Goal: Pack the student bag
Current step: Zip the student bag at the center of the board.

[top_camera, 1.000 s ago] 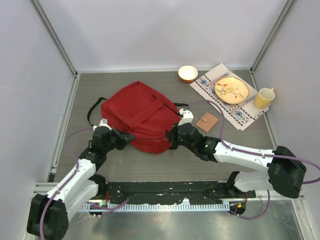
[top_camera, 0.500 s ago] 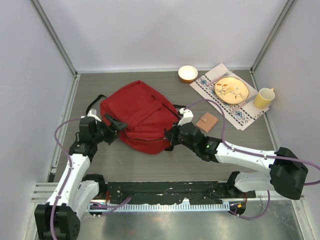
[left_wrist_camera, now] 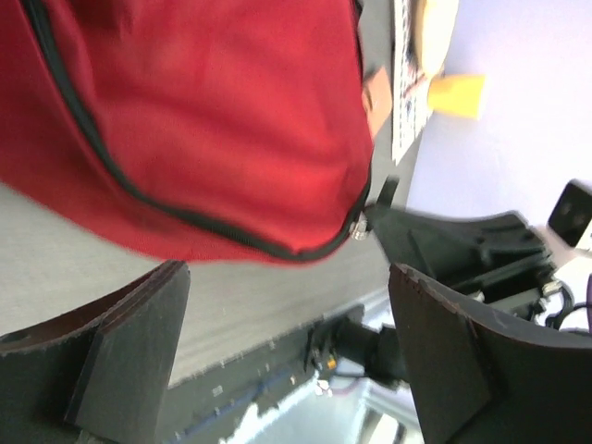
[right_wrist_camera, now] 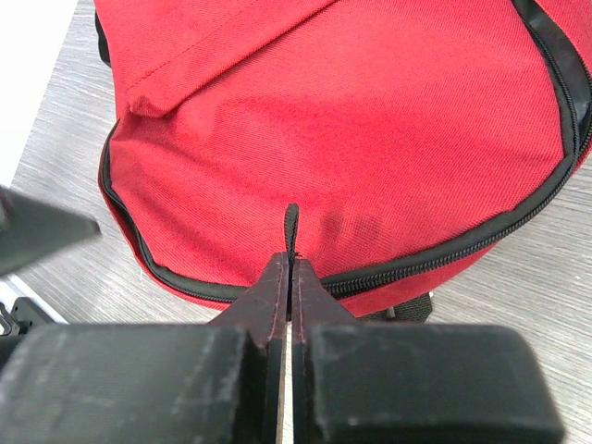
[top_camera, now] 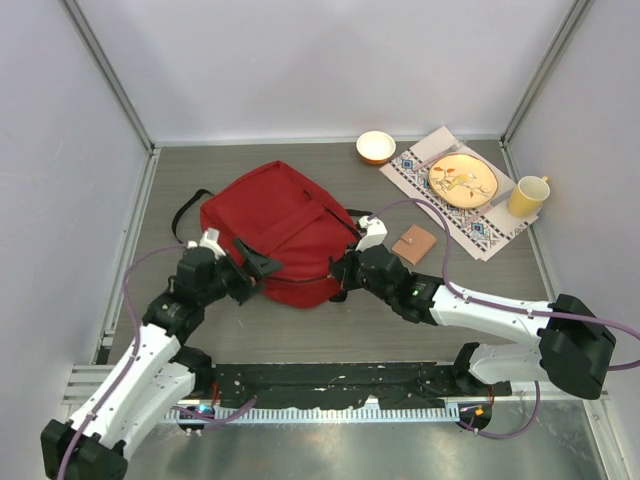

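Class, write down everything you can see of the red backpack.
The backpack is soft red fabric, plump, lying flat on the table. A dark zip runs round its near edge and looks closed. A red band crosses its top, and a black strap loops out at its left side. The right gripper is shut on the zip pull at the near edge. The left gripper stands open beside the bag, apparently not touching it.

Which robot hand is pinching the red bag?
The right gripper, at the near right edge of the student bag: its jaws are shut on a black pull tab. The left gripper is wide open beside the bag, holding nothing.
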`<state>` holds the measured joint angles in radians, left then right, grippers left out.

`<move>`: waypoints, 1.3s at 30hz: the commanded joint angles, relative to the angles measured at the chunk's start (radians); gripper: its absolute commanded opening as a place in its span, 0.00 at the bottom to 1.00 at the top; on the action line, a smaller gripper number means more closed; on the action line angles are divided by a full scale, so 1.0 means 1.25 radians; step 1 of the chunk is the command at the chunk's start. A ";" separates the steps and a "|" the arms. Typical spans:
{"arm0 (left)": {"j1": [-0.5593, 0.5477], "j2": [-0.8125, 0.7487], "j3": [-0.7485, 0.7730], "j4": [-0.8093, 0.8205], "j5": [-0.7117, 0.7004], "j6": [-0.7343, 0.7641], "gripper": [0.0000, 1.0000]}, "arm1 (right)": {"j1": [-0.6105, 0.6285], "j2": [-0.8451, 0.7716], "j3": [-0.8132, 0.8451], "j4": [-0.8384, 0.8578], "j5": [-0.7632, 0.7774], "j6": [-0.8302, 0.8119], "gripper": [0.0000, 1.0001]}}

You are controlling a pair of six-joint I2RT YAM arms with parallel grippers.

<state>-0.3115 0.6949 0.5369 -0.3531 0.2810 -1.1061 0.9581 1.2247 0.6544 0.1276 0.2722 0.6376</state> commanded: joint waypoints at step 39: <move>-0.372 0.289 -0.098 0.395 -0.354 -0.530 0.00 | -0.002 -0.032 -0.018 0.043 0.072 0.004 0.01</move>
<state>-0.7780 1.1473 0.4191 0.1776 -0.1062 -1.8503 0.9554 1.2194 0.6395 0.1410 0.3111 0.6422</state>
